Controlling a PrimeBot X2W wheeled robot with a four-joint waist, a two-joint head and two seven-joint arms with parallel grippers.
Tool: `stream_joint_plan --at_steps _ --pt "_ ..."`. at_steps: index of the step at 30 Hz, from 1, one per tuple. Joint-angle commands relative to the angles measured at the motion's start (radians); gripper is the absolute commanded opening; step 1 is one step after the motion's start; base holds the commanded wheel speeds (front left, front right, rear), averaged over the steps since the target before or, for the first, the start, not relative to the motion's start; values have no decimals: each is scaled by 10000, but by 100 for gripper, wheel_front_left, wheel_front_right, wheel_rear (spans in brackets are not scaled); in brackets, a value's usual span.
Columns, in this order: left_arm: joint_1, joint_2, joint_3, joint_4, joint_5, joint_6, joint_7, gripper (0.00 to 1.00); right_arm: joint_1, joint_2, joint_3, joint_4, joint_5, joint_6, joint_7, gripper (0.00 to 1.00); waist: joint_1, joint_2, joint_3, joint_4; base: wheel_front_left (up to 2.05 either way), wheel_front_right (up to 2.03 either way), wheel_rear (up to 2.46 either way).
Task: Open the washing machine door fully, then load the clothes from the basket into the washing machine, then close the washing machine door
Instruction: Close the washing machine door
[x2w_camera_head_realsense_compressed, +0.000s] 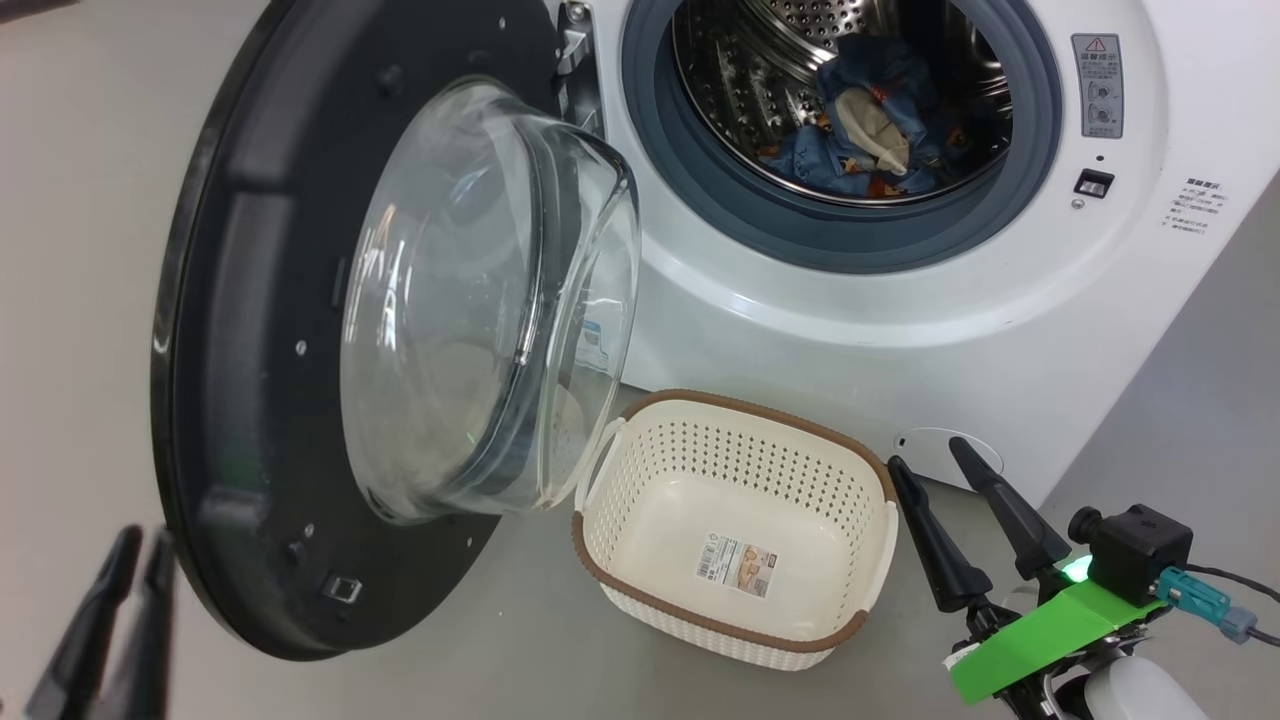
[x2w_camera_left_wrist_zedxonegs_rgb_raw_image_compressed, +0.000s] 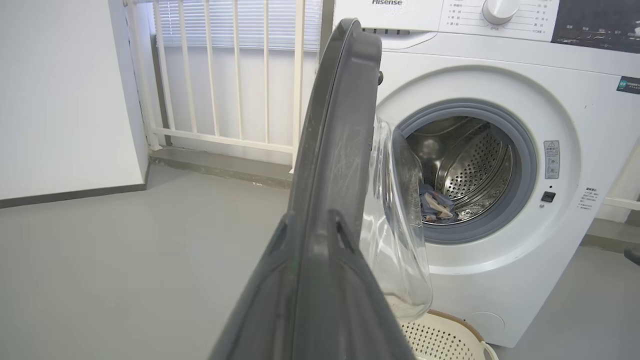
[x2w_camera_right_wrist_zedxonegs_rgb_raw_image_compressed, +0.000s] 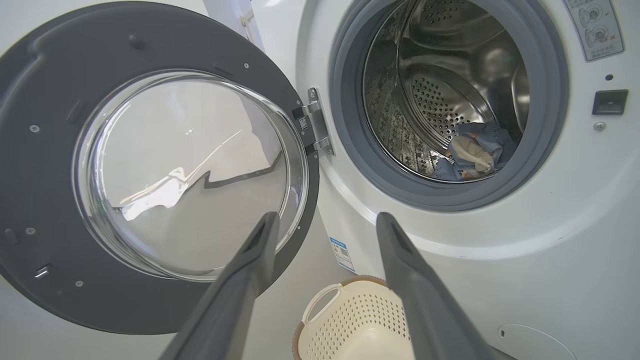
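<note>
Clothes (x2w_camera_head_realsense_compressed: 870, 125) lie in steel drum (x2w_camera_head_realsense_compressed: 740, 70) of washing machine (x2w_camera_head_realsense_compressed: 900, 300): blue bear print, cream piece on top. Basket (x2w_camera_head_realsense_compressed: 720, 460) on floor below, just label (x2w_camera_head_realsense_compressed: 738, 565) inside. Washing machine door (x2w_camera_head_realsense_compressed: 250, 300) stands wide open. Right gripper (x2w_camera_head_realsense_compressed: 925, 452) spread, empty. Left gripper (x2w_camera_head_realsense_compressed: 147, 535) fingers narrow beside door edge; can't tell if gripping.

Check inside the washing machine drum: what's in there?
The clothes lie bunched on the drum floor: blue printed fabric with a cream piece on top. Whatever lies under the pile is covered.
</note>
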Motion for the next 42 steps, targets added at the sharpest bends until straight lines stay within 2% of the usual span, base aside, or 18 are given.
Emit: stream_joint_plan --at_steps 1,10,15,24,31,42 --pt "-705 339 503 -407 -174 -41 128 0 -9 -98 143 -280 -124 16 -46 100 0 0 -8 17 0 0 0" --pt "-1468 1091 1162 -1073 -971 -151 872 0 -7 -93 151 -292 -142 16 -46 100 0 0 -21 65 0 0 0" --pt "-2224 1360 1844 -1072 -2387 -168 1440 0 -40 -83 141 -298 -150 16 -46 100 0 0 40 71 0 0 0" --pt "-3601 1862 2533 359 -4650 -184 2509 0 -134 -68 191 -284 -121 16 -46 100 0 0 172 -73 0 0 0" --pt "-4560 1921 2694 1776 -6218 85 3409 0 -198 -49 197 -243 -85 16 -46 100 0 0 173 -265 0 0 0" --pt "-5411 1846 2868 3305 -8312 941 4999 0 -212 -32 184 -209 -58 16 -46 100 0 0 161 -460 0 0 0"
